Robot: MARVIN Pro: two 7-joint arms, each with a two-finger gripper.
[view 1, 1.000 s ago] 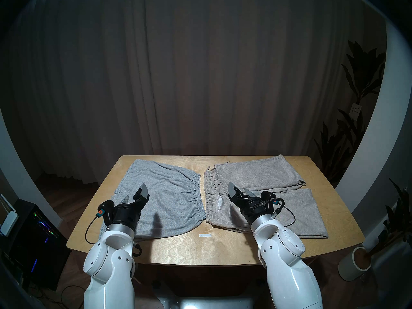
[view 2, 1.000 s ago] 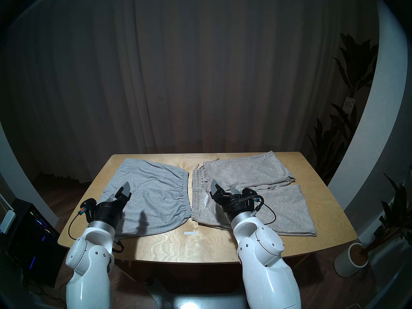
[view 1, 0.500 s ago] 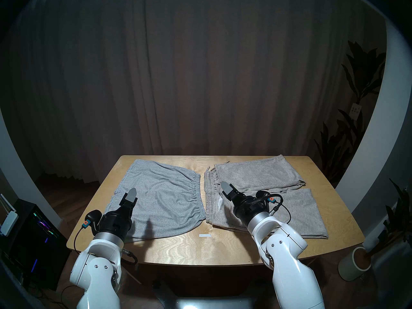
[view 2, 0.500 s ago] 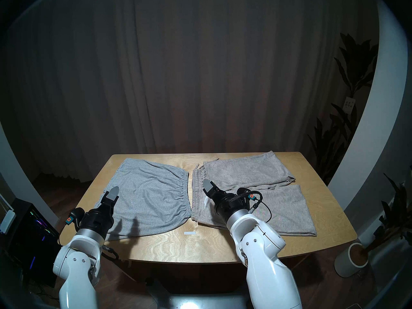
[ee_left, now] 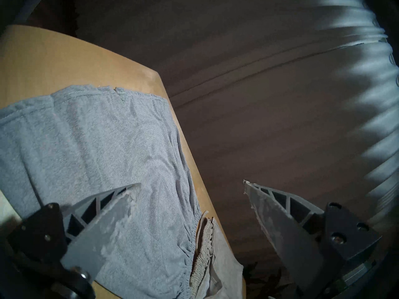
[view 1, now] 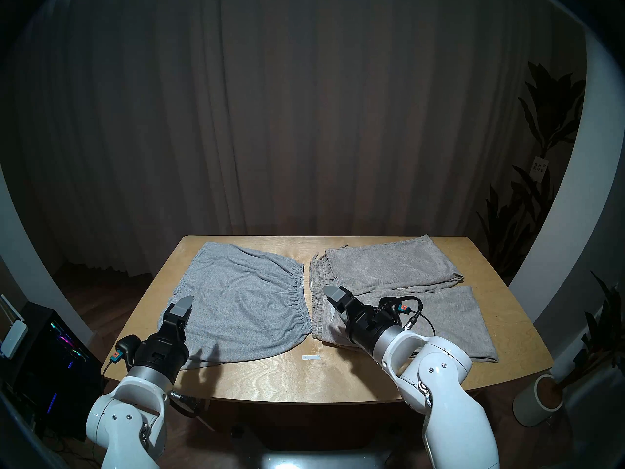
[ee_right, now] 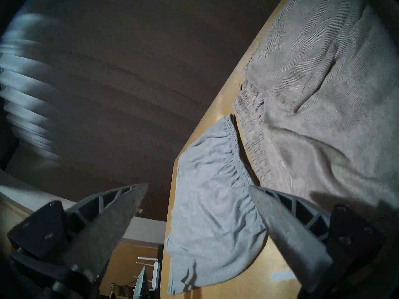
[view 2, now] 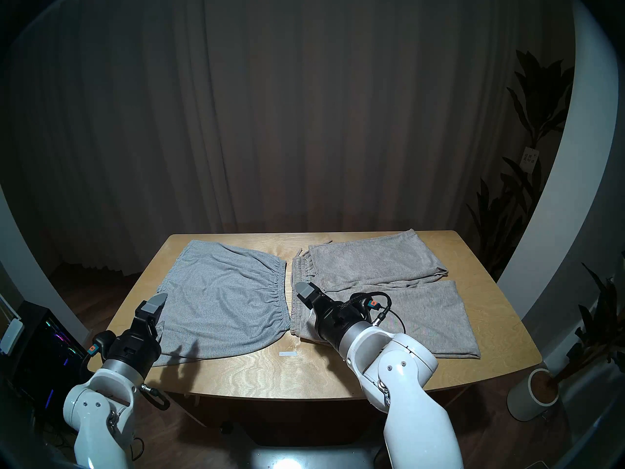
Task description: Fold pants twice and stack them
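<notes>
Two pairs of pants lie flat on the wooden table point(view 1: 304, 380), waistbands facing each other at the middle. The smaller light grey pants point(view 1: 243, 299) point(view 2: 223, 299) are on the left. The larger beige-grey pants point(view 1: 406, 268) point(view 2: 372, 262) are on the right, with one leg folded across the far side. My left gripper point(view 1: 181, 306) point(ee_left: 192, 183) hovers open over the grey pair's near left corner, holding nothing. My right gripper point(view 1: 333, 294) point(ee_right: 197, 186) hovers open above the beige pair's waist end, also holding nothing. The wrist views show the grey pants point(ee_left: 86, 151) point(ee_right: 207, 195) and the beige pants point(ee_right: 313, 119).
A small white tape strip point(view 1: 310, 357) sits on the bare wood near the front edge. A pale plant pot point(view 1: 537, 404) stands on the floor at the right, and a dark computer case point(view 1: 50, 356) at the left. Curtains hang behind the table.
Both arms have moved, staying at about the same height. The left gripper went left and nearer, the right gripper slid left over the beige waistband. Both wrists turned; both stayed open.
</notes>
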